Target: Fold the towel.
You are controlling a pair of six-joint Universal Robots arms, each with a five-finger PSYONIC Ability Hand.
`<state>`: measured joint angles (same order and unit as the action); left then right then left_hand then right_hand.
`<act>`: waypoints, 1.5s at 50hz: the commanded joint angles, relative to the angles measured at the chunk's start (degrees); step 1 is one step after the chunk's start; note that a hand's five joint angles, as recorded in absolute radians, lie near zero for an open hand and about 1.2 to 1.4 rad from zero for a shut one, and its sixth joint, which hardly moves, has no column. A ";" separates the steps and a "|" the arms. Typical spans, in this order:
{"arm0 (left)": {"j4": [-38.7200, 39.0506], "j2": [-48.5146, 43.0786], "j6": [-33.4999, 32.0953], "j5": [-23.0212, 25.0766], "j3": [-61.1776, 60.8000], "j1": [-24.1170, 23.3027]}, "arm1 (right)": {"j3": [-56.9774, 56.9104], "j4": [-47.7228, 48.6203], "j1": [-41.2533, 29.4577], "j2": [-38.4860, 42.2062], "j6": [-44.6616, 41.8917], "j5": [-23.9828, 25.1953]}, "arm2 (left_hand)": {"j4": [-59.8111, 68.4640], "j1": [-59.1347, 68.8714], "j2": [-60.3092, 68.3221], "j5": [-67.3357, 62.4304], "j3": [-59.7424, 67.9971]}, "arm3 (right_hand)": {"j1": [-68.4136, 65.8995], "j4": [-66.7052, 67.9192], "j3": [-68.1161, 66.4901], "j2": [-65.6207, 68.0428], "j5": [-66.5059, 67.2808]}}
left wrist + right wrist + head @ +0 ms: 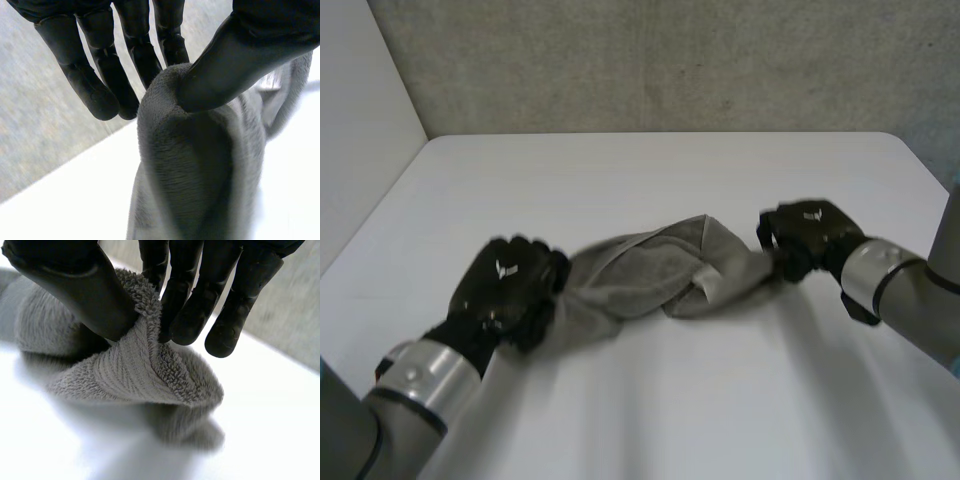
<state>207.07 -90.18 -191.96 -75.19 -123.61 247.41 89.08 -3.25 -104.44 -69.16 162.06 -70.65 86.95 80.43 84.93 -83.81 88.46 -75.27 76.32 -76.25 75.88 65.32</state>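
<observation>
Grey towel (650, 275), bunched on white table (650, 180): left hand (510, 285) pinches its 8 o'clock end between thumb and fingers, right hand (810, 235) likewise its 3 o'clock end.

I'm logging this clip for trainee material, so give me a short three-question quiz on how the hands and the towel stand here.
1. Which grips the towel: A) the left hand alone, B) the right hand alone, C) both?
2. True or false: the towel lies spread flat on the table.
3. Fill in: each hand pinches the cloth between its fingers and its ____.

Key: 1 C, one hand at each end. 2 False, it is bunched between the hands. 3 Thumb.
</observation>
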 commanded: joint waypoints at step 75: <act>-26.10 -24.08 7.39 -9.27 22.71 0.44 | 18.23 7.21 -7.27 -6.08 -16.87 1.05 | -54.53 -48.02 -52.52 61.39 -56.05 | 54.76 -55.81 55.74 -55.37 -54.80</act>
<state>180.93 -114.17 -184.26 -84.47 -100.96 248.40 107.36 3.86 -111.73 -75.17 145.17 -69.48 33.39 33.50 32.99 -33.50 33.48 -24.22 22.97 -23.30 23.61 11.16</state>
